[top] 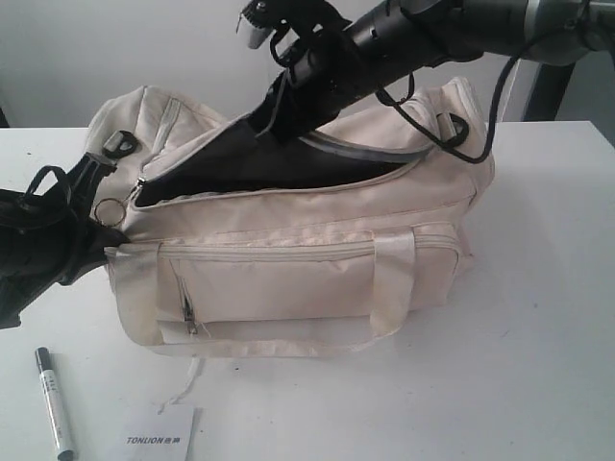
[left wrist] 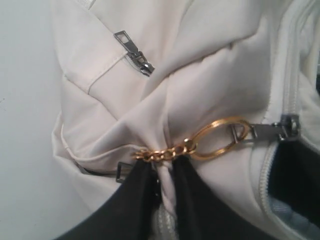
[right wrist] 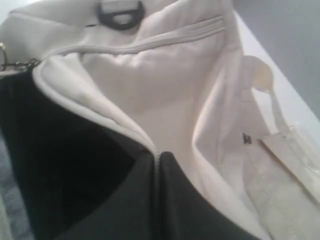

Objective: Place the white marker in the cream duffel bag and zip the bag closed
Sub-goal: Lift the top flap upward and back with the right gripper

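Currently slim white-grey marker with dark cap [top: 55, 403] on white table [top: 538, 336], 7 o'clock of soft cream fabric duffel bag [top: 288, 279], outside it. Left gripper [left wrist: 162, 167] pinches gold chain pull [left wrist: 172, 150]; right gripper [right wrist: 156, 162] clamped on bag's zip edge. Marker likely light, rigid, roll-prone: take mid-barrel.

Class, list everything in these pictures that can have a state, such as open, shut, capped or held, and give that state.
duffel bag: top zip open, dark lining showing.
front pocket: zipped shut.
marker: capped, lying on the table outside the bag.
card: lying flat on the table.
left gripper: shut on the chain pull.
right gripper: shut on the bag's far rim.
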Controlling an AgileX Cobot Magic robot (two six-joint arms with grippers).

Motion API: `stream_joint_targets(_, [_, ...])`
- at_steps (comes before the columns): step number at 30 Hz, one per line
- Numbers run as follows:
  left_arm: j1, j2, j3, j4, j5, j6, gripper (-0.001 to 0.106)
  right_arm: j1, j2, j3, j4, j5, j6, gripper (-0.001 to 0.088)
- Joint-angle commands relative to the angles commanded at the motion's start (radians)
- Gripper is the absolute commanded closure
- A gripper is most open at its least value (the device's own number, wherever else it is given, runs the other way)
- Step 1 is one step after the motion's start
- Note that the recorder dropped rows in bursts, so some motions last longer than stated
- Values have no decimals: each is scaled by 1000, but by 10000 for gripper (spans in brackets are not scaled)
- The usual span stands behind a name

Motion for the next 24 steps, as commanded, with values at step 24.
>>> stream_joint_targets(24, [0,0,0,0,-2,0,1053,0,0,0,4,-635,597,868])
